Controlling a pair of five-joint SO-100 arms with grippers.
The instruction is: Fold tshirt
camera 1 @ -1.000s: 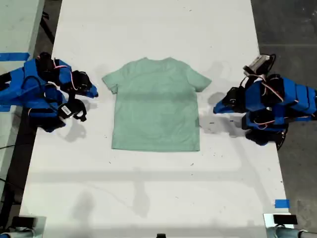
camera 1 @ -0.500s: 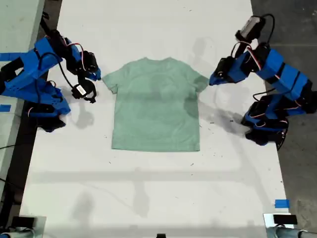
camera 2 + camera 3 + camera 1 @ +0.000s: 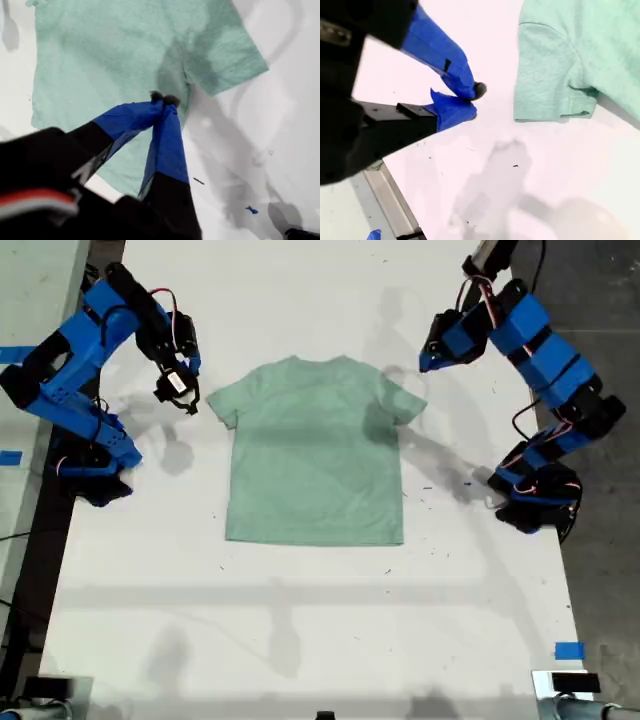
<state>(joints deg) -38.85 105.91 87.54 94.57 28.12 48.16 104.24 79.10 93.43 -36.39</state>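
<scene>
A white table (image 3: 300, 640) carries the small, pale mint-green short-sleeved cloth tshirt (image 3: 315, 450), spread flat at its middle. Raised over the sleeve at the exterior view's right, my first gripper (image 3: 424, 362) has its blue jaws closed on nothing. My second gripper (image 3: 188, 400), likewise closed and empty, hangs just beside the opposite sleeve.

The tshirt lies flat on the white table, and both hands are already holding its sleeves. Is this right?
Not quite. The tshirt does lie flat on the white table, but neither hand holds a sleeve: both wrist views show my first hand and my second hand shut on nothing.
</scene>
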